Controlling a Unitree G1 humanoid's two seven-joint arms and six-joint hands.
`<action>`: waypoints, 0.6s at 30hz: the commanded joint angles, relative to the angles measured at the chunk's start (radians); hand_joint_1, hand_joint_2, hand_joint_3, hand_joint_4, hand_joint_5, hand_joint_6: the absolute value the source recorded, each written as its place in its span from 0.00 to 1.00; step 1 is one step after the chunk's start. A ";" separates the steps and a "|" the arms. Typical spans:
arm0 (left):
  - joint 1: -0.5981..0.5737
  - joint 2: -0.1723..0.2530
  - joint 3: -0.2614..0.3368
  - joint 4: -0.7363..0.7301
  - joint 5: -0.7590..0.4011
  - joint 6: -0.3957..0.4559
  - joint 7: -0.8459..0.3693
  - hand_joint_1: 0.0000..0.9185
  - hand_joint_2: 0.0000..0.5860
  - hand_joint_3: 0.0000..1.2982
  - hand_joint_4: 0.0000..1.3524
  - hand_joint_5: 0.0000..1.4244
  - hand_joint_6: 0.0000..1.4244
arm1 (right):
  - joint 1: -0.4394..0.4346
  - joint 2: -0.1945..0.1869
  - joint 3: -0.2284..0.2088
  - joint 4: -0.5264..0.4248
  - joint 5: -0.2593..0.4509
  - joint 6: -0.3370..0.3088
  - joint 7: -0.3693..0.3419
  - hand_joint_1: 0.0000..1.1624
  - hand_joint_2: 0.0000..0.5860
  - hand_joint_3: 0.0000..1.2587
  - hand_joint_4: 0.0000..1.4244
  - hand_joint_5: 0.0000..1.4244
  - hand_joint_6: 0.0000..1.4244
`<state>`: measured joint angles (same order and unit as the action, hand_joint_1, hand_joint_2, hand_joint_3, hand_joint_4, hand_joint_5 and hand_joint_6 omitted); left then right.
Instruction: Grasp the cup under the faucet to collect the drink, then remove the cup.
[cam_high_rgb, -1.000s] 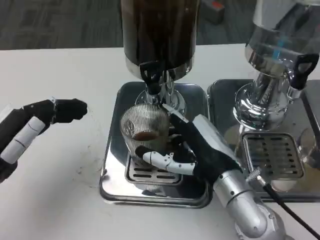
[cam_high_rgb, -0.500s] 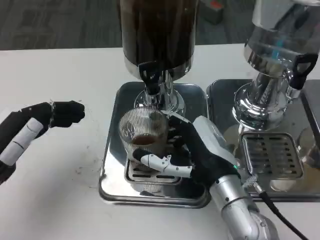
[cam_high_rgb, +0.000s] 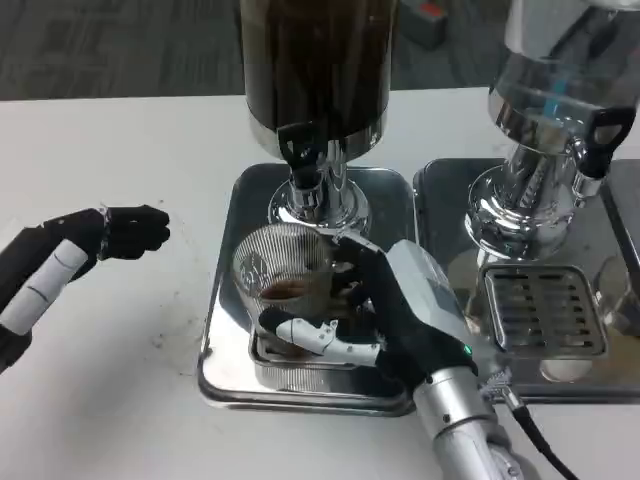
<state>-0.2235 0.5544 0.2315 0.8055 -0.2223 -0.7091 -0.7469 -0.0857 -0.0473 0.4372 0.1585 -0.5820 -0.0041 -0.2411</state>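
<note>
A ribbed clear glass cup with a little dark drink in its bottom stands over the metal drip tray, just in front of the black faucet of the dark drink dispenser. My right hand wraps around the cup from the right, thumb across its front. My left hand hovers over the white table to the left, fingers mostly extended, holding nothing.
A second, clear dispenser with a black tap stands at the right on its own drip tray with a slotted grate. A black cable runs along my right forearm. Bare white table lies to the left and front.
My right hand has drawn the cup toward me, away from under the faucet. The left hand has dropped slightly.
</note>
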 joint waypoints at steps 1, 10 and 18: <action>0.016 0.014 -0.004 0.000 0.017 -0.003 0.005 0.00 0.23 0.31 0.27 0.23 0.21 | 0.016 0.011 0.005 0.002 -0.008 -0.041 -0.042 0.52 0.36 0.35 0.33 0.40 0.45; 0.016 0.012 -0.008 0.001 0.020 -0.006 0.005 0.00 0.23 0.31 0.27 0.23 0.21 | 0.038 0.012 0.002 0.001 -0.025 -0.068 -0.107 0.52 0.37 0.37 0.36 0.44 0.51; 0.010 0.009 -0.011 0.003 0.018 -0.005 0.002 0.00 0.23 0.31 0.27 0.23 0.22 | 0.053 0.007 -0.014 -0.021 -0.020 -0.078 -0.129 0.52 0.37 0.38 0.37 0.46 0.53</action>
<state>-0.2183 0.5544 0.2249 0.8055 -0.2165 -0.7092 -0.7469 -0.0370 -0.0463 0.4371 0.1619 -0.6039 -0.0428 -0.3357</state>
